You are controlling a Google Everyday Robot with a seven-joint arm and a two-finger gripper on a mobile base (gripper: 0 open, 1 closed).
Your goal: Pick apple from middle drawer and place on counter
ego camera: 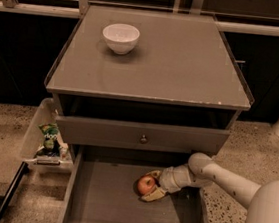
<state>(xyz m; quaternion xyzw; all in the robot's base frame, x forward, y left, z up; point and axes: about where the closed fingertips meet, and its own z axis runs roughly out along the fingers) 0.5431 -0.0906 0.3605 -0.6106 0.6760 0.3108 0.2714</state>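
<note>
The small red apple lies on the floor of the open middle drawer, right of its middle and toward the back. My gripper reaches into the drawer from the right, low over the floor. Its two pale fingers sit on either side of the apple and close on it, and the apple still rests on the drawer floor. The grey counter is the cabinet top above, with a chipped pale front edge.
A white bowl stands on the counter at the back left. The upper drawer front with a small knob overhangs the back of the open drawer. A clear bin holding a green item hangs on the cabinet's left. A speckled floor lies around.
</note>
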